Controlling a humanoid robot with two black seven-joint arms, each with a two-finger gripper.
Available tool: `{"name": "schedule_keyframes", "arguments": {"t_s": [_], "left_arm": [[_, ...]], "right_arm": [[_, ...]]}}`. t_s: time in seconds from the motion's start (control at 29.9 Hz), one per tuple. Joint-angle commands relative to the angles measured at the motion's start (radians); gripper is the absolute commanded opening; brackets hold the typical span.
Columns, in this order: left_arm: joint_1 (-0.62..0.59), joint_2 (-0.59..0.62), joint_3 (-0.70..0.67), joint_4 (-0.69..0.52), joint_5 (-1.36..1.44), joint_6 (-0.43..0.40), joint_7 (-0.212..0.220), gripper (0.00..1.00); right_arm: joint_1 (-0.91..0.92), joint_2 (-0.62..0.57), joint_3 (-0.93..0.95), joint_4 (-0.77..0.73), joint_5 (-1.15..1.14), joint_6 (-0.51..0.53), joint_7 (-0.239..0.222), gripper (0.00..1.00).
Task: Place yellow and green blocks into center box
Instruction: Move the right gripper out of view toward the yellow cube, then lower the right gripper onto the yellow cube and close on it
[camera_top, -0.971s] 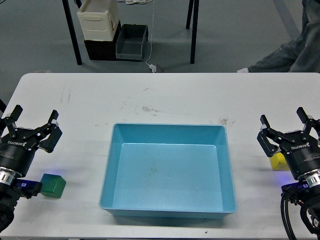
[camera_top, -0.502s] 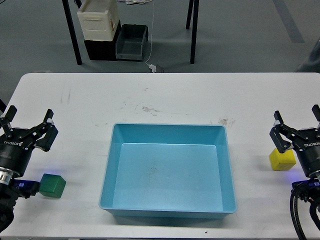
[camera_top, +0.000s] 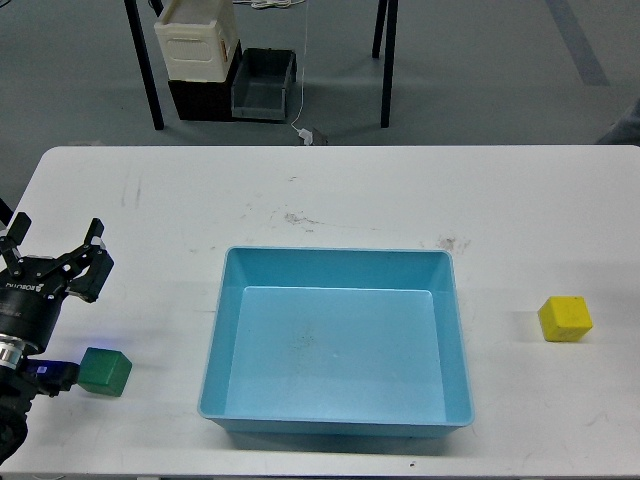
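Observation:
A green block (camera_top: 105, 371) lies on the white table (camera_top: 330, 195) near the front left. A yellow block (camera_top: 565, 319) lies on the table at the right. A light blue open box (camera_top: 337, 340) stands in the middle and is empty. My left gripper (camera_top: 52, 246) is open and empty, up and to the left of the green block, apart from it. My right gripper is out of view.
Beyond the table's far edge, on the floor, stand a cream and black case (camera_top: 198, 55) and a grey bin (camera_top: 264, 85), between black table legs (camera_top: 146, 75). Faint scuff marks (camera_top: 297, 216) mark the tabletop.

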Motion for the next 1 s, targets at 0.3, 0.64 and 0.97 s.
{"name": "schedule_keyframes", "arguments": {"t_s": [0.3,0.64,0.97], "left_arm": [[-0.003,-0.023,-0.001,0.038,-0.003,-0.008,-0.030,1.00],[-0.006,-0.023,-0.003,0.061,-0.002,-0.011,-0.030,1.00],[-0.008,-0.031,-0.003,0.090,-0.003,-0.012,-0.030,1.00]], "right_arm": [[0.346,-0.481,-0.796,0.090,-0.449,0.073,0.059,1.00],[0.335,-0.515,-1.028,0.110,-0.616,0.126,0.073,1.00],[0.350,-0.345,-1.089,0.063,-0.751,0.126,0.003,1.00]]}}
